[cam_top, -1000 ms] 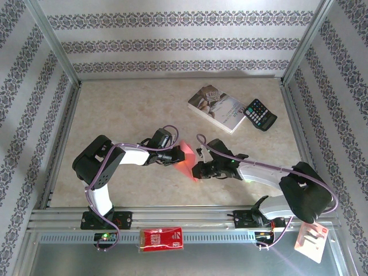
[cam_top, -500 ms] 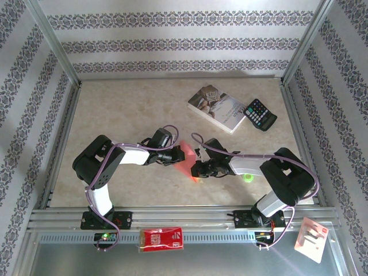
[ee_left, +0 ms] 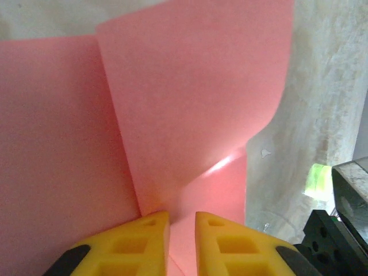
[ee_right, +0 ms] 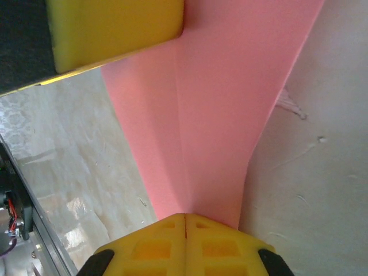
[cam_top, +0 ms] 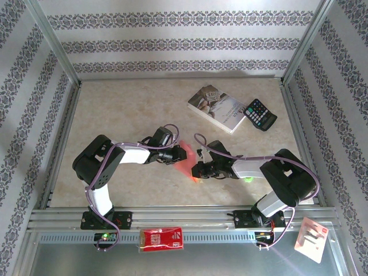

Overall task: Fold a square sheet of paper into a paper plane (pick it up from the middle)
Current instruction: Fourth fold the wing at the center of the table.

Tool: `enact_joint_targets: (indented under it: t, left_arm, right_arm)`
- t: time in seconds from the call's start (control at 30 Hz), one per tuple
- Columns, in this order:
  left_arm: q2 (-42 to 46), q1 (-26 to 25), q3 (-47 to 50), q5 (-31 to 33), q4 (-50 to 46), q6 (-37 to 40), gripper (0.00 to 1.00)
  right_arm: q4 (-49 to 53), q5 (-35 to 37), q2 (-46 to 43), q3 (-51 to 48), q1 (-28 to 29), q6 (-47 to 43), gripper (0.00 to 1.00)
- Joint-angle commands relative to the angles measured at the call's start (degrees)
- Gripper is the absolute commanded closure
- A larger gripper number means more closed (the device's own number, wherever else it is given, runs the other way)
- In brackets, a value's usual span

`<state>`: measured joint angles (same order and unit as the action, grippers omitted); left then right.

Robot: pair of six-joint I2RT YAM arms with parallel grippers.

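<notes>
The pink-red sheet of paper [cam_top: 185,163] hangs folded and creased between my two grippers at the table's middle; I cannot tell whether it has a plane's shape. In the left wrist view the sheet of paper [ee_left: 195,86] rises in two leaves from a crease. That crease runs into the narrow gap of my left gripper [ee_left: 182,221], whose yellow fingers stand slightly apart. My right gripper [ee_right: 185,221] is shut on the paper's [ee_right: 230,103] lower end, its fingers pressed together. From above, the left gripper [cam_top: 178,154] and the right gripper [cam_top: 196,169] nearly meet.
A paperback book [cam_top: 217,108] and a black calculator [cam_top: 260,114] lie at the back right. A small red packet [cam_top: 162,238] sits on the front rail and a white tag [cam_top: 311,238] at the front right. The left gripper's finger [ee_right: 115,29] shows in the right wrist view.
My left jaws have parted a little from shut. The paper now sits lower and flatter between the grippers. The right arm's elbow drew in a second ago and has held since.
</notes>
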<state>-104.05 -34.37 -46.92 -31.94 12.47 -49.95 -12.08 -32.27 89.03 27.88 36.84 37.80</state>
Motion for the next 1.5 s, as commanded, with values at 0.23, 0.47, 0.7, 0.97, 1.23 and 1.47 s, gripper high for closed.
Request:
enact_joint_targets:
  t: [0.23, 0.47, 0.7, 0.97, 1.23, 1.47]
  left_arm:
    - [7.1, -0.9, 3.7, -0.2, 1.8, -5.8, 0.72]
    - [6.8, -3.5, 5.0, -1.5, 5.1, -9.7, 0.92]
    - [2.8, -5.5, 2.6, -2.5, 6.3, -10.6, 0.98]
    - [0.2, -5.5, 1.9, -1.9, 5.0, -9.5, 0.99]
    - [-0.5, -4.1, 0.7, 1.1, -0.4, -5.8, 0.99]
    - [-2.3, -2.4, -0.3, 1.4, -2.4, -3.7, 0.99]
  right_arm:
    - [3.3, 2.5, 2.7, -3.2, -0.1, 2.3, 1.0]
    - [3.5, 2.6, 3.4, -3.2, -0.1, 2.0, 1.0]
    - [3.6, 2.7, 3.5, -2.9, -0.2, 1.9, 1.0]
    - [5.5, 3.0, 3.3, -2.5, -0.2, 1.6, 1.0]
    - [8.6, 3.7, 4.2, -2.3, -0.3, 1.8, 1.0]
    - [9.7, 3.9, 4.9, -2.8, -0.2, 2.0, 1.0]
